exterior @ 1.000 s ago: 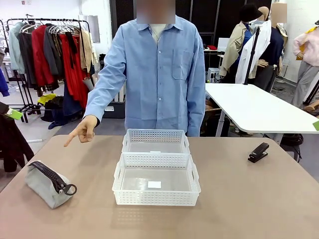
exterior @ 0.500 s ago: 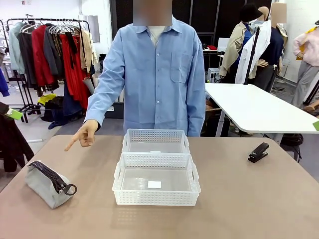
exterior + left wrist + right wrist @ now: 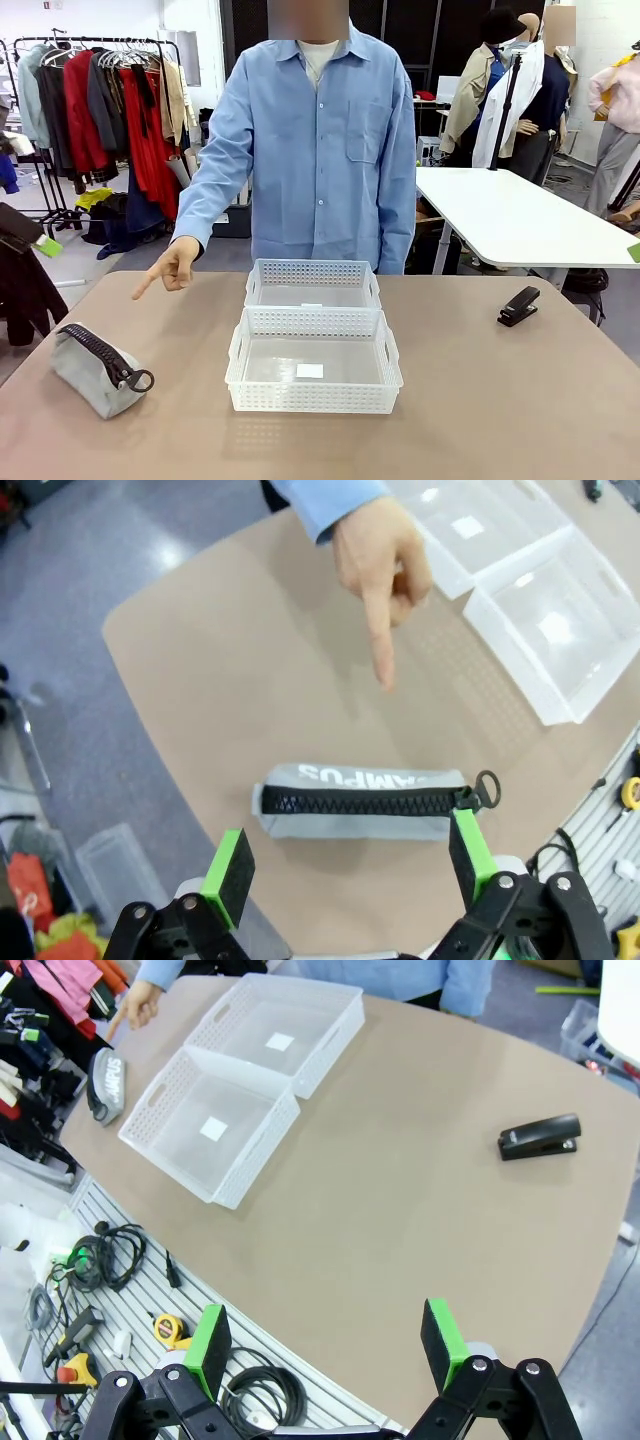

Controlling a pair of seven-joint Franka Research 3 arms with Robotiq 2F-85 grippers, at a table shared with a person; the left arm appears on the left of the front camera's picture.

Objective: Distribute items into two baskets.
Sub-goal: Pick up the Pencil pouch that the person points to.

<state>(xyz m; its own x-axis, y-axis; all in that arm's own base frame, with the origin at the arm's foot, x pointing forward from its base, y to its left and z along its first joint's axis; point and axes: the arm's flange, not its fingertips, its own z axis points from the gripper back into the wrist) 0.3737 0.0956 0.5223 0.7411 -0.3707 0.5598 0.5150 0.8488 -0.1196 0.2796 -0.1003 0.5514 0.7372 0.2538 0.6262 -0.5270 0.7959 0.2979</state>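
Note:
A grey pouch bag (image 3: 95,368) with a black zip lies at the table's left; the left wrist view looks down on the pouch bag (image 3: 362,801), its white lettering showing. My left gripper (image 3: 350,858) hangs open well above it, nothing between the green pads. A black stapler (image 3: 519,305) sits at the right; my right gripper (image 3: 325,1338) is open high over the table's near edge, the stapler (image 3: 540,1136) far from it. Two white baskets (image 3: 312,360) (image 3: 313,283) stand end to end in the middle, both empty. The person's hand (image 3: 168,268) points a finger toward the pouch.
A person in a blue shirt stands at the far edge behind the baskets. In the right wrist view, a grey slatted tray (image 3: 130,1290) below the table's near edge carries cables and tools. A white table (image 3: 510,215) stands behind on the right.
The person's pointing hand has shifted slightly, staying above the table's far left. Baskets, pouch and stapler have not moved.

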